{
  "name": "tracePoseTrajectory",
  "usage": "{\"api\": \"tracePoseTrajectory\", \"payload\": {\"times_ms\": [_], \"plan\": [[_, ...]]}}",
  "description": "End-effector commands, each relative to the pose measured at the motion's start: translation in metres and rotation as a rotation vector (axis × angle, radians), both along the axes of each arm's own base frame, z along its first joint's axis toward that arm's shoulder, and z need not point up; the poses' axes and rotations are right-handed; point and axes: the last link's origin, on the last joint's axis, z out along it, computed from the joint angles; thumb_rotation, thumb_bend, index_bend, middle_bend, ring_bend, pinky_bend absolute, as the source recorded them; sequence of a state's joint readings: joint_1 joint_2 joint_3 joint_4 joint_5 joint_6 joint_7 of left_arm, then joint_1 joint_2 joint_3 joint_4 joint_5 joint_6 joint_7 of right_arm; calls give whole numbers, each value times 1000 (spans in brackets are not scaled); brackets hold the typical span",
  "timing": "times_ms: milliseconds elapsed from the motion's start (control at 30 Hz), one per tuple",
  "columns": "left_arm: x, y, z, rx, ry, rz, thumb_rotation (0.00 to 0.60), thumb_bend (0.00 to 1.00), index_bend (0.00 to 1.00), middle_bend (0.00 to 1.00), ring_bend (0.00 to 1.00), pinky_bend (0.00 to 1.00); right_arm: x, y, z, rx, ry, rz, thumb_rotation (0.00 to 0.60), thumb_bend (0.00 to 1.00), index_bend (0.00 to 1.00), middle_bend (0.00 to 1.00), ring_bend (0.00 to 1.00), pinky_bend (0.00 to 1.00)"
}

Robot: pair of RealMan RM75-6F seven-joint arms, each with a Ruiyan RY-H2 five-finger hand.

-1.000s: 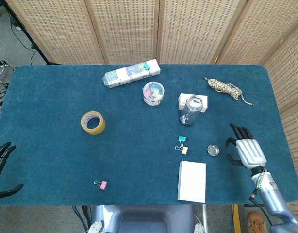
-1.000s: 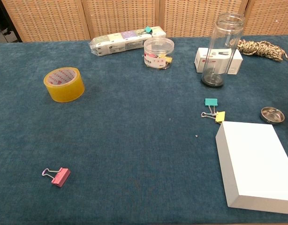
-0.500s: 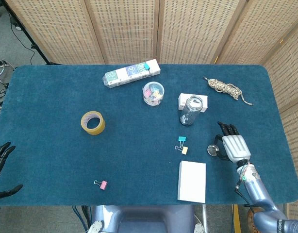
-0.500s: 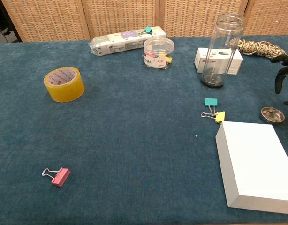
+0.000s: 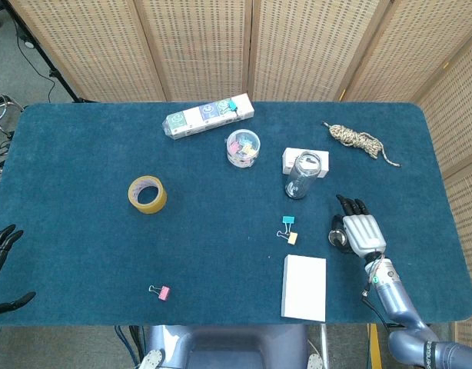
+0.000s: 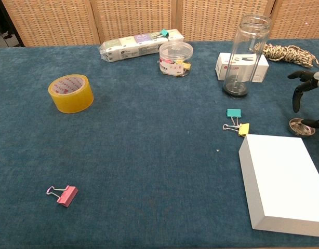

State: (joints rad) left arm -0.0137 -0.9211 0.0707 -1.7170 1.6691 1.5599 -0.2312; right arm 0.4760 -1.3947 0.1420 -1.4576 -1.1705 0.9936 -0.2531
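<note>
My left hand (image 5: 1, 261) hangs off the near-left edge of the worktop (image 5: 82, 231), fingers spread and holding nothing, well apart from everything; only part of it shows in the head view, and the chest view misses it entirely.

My right hand (image 5: 357, 231) is over the small round metal lid (image 6: 302, 126), fingers apart and curved down around it, nothing gripped yet. The lid lies directly under the fingertips, with the white box (image 6: 283, 181) just beside the hand on its left and near side.

I judge the main risk is that the lid is thin and flat on the felt: fingertips could skate over the rim and push it away, or snag the cloth. A wide sweep could also nudge the paired binder clips (image 6: 236, 124) to the hand's left, or the tall clear jar (image 6: 244, 52) beyond it, which looks tippy.

From above, the hand covers only part of the lid; in the chest view the frame edge cuts off the palm, so I cannot tell whether any finger touches the lid.
</note>
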Motion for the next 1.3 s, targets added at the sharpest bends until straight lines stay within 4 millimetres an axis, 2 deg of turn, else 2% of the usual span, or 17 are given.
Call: {"api": "tracePoseTrajectory", "payload": {"times_ms": [33, 1133, 1300], "plan": [[0, 0, 1, 2, -3, 1, 600, 27, 0, 0, 0, 0, 0, 1, -3, 6, 4, -1, 600, 363, 469, 0, 0, 0], [-1, 2, 3, 2, -15, 7, 600, 27, 0, 0, 0, 0, -13, -3, -17, 23, 29, -24, 600, 426, 500, 0, 0, 0], [-1, 1, 3, 3, -17, 7, 600, 27, 0, 0, 0, 0, -13, -4, -18, 23, 30, -26, 600, 433, 534, 0, 0, 0]]}}
